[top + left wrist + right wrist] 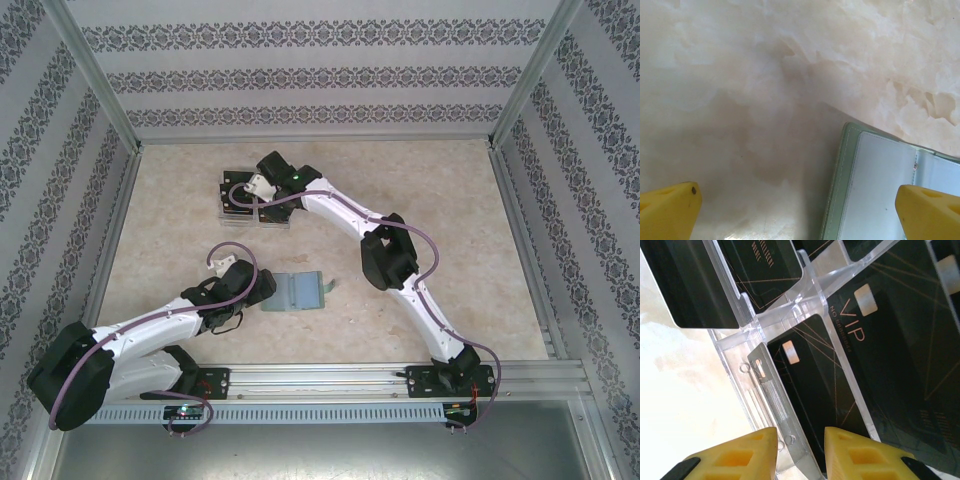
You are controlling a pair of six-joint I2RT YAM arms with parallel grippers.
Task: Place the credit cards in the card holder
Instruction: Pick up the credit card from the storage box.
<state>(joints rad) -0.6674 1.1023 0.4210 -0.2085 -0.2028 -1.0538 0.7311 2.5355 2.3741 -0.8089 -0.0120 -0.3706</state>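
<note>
Right gripper [800, 457] hangs low over the clear plastic compartment tray [807, 287], which sits toward the far side of the pale marbled table [450, 200], left of centre; its yellow fingers [735, 457] stand a narrow gap apart, with the tray's near wall and the edge of one card between them; whether the pads actually press on either I cannot tell from this angle. Flat black rectangular credit cards [812, 390] with small gold-toned chip marks lie in the tray's compartments, one of them lettered VIP. Left gripper [797, 217] hovers just above the table with its yellow fingertips spread wide, gripping nothing; the grey-green folding card holder [875, 190] lies open and flat near the table's middle, just beside that gripper on its right-hand side, well apart from the tray.
</note>
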